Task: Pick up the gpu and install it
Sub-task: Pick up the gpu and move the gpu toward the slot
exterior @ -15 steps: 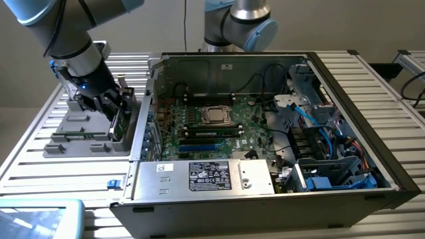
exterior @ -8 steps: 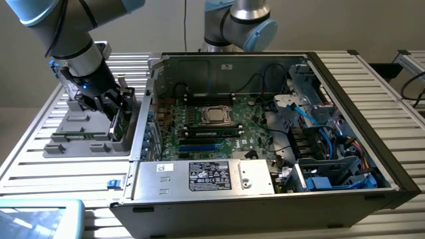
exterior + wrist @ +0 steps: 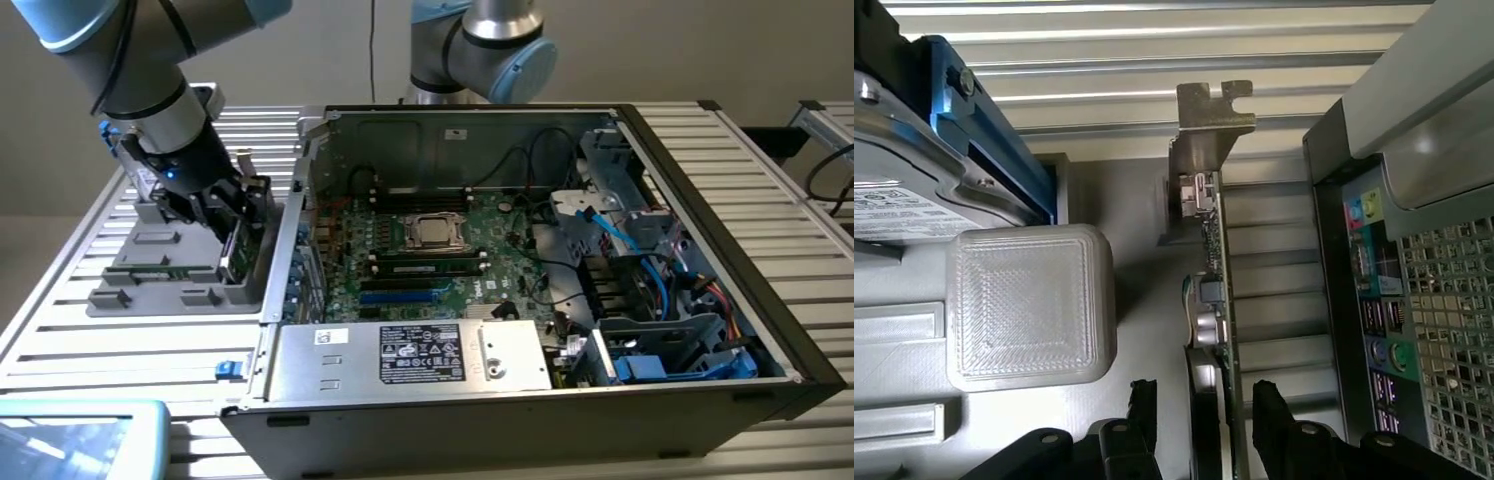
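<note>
Metal and plastic at the gripper point(image 3: 1204, 400)
The gpu point(image 3: 1216, 290) is ended by a silver metal bracket point(image 3: 1206, 125); beside the matt black fingers point(image 3: 1272, 415), a grey plastic block point(image 3: 1029, 305) is finely textured, and the table point(image 3: 1154, 60) is ribbed brushed metal.

Exterior view high over computer case point(image 3: 400, 135), wrist view close above gpu point(image 3: 1216, 290), both sharing it

The arm reaches down on the exterior view's left, its tool point(image 3: 230, 222) lowered over the gpu point(image 3: 234, 248), which stands on edge in a grey holder point(image 3: 147, 282) on the slatted counter point(image 3: 120, 352). The holder sits just beside the open computer case point(image 3: 400, 130). Inside the case lie a green motherboard point(image 3: 400, 262) with its processor socket point(image 3: 437, 231), blue cables point(image 3: 627, 225) toward the exterior view's right, and a silver power supply point(image 3: 407, 355) along the near edge.
</note>
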You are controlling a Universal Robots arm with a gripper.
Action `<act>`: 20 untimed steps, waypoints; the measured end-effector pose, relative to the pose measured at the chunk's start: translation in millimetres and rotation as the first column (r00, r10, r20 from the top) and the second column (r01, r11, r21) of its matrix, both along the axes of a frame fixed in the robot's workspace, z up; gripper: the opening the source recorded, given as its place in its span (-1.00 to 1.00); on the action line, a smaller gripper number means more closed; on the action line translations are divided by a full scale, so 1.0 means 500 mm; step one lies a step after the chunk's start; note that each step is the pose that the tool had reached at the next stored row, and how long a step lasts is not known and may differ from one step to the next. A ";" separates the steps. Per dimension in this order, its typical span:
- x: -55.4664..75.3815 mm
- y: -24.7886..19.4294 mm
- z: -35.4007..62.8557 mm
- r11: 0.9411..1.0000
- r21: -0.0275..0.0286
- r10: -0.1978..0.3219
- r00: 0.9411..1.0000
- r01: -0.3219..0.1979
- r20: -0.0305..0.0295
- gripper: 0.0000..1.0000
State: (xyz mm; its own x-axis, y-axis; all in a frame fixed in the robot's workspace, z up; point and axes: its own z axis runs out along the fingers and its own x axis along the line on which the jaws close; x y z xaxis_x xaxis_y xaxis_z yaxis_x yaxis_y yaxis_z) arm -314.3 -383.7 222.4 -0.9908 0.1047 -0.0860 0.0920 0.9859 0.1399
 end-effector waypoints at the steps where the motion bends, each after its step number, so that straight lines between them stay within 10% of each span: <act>1: 0.000 0.0000 0.000 1.000 0.000 0.004 1.000 -0.004 0.000 0.04; 20: 0.004 -0.0002 0.000 1.000 0.000 0.031 0.999 -0.031 -0.011 -0.01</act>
State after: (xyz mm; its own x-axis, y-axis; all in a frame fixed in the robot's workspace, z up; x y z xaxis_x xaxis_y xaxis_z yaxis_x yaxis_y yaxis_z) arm -312.2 -383.8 222.1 -0.9944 0.0743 -0.0748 0.0634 0.9882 0.1393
